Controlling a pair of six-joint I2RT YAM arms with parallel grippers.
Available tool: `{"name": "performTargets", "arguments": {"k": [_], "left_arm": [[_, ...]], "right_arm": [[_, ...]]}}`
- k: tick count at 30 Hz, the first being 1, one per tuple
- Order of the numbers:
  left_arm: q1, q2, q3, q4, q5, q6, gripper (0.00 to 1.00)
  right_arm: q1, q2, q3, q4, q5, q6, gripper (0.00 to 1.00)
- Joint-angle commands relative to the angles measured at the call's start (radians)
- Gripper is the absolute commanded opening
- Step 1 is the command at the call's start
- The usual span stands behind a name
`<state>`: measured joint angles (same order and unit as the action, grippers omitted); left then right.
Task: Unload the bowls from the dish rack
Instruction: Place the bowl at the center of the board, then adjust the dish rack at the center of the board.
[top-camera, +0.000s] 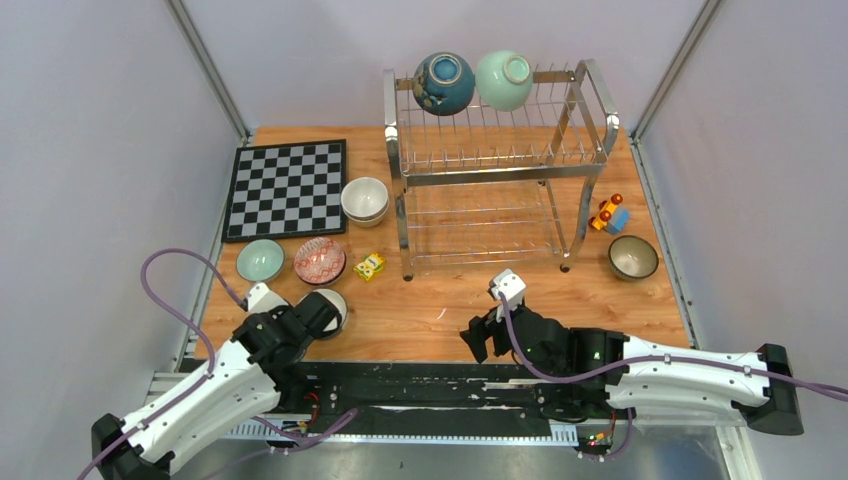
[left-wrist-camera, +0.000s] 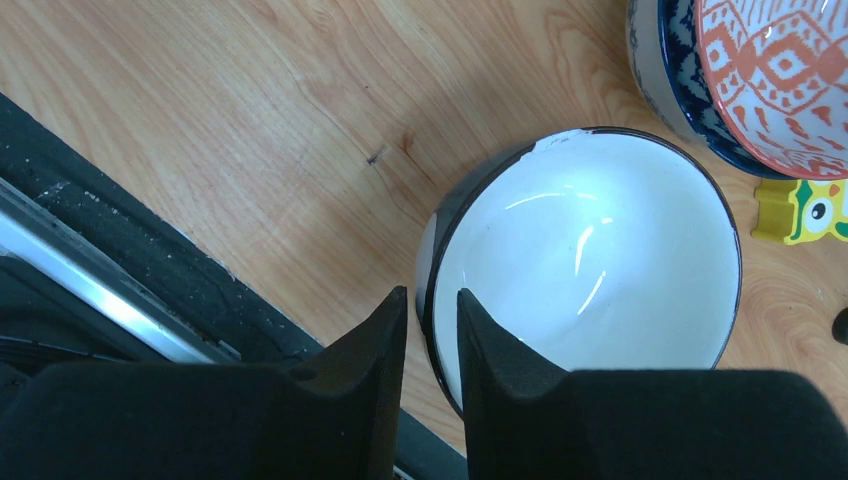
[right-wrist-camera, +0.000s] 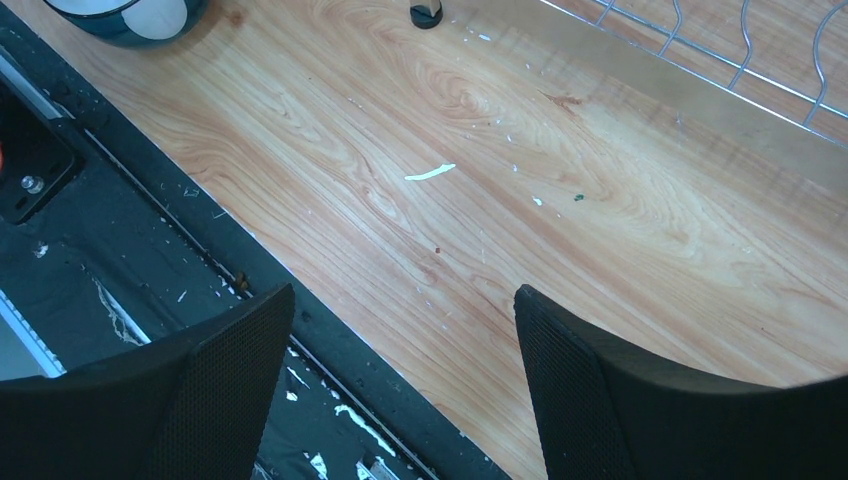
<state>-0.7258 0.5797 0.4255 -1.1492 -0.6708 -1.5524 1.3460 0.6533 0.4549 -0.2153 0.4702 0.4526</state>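
The silver wire dish rack (top-camera: 500, 160) stands at the back of the table. A dark blue bowl (top-camera: 444, 82) and a mint green bowl (top-camera: 504, 80) stand on edge on its top tier; its lower tier holds nothing. My left gripper (top-camera: 318, 318) (left-wrist-camera: 430, 300) is slightly open around the near rim of a white bowl with a dark rim (left-wrist-camera: 590, 260), low at the table's front left. My right gripper (top-camera: 478, 340) (right-wrist-camera: 403, 300) is open and empty over the table's front edge, in front of the rack.
On the table's left are stacked cream bowls (top-camera: 365, 199), a mint bowl (top-camera: 260, 260), a red-patterned bowl (top-camera: 319, 260) (left-wrist-camera: 780, 70), a yellow block (top-camera: 371, 266) and a chessboard (top-camera: 287, 187). At the right stand a toy car (top-camera: 608, 214) and a dark-rimmed bowl (top-camera: 633, 257).
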Motion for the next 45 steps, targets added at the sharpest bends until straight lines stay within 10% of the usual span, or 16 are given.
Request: {"name": "performTargets", "arguments": {"k": [1,19,36,45], "left_arm": [[0.009,-0.027,0.011,-0.007,-0.026,-0.002,0.3],[0.009,-0.129,0.233,0.044,0.118,0.331,0.72],[0.009,0.166,0.292,0.985,0.38,1.087,0.79],[0.009,0.31,0.19,1.406,0.437,1.165,0.81]], "right_arm": [[0.001,-0.005,0.023,0.013,-0.007,0.002,0.84],[0.0,-0.077,0.047,-0.063,0.048,-0.053,0.84],[0.0,-0.087,-0.015,-0.009,0.178,-0.086,0.85],[0.0,-0.083,-0.034,0.006,0.199,-0.033,0.84]]}}
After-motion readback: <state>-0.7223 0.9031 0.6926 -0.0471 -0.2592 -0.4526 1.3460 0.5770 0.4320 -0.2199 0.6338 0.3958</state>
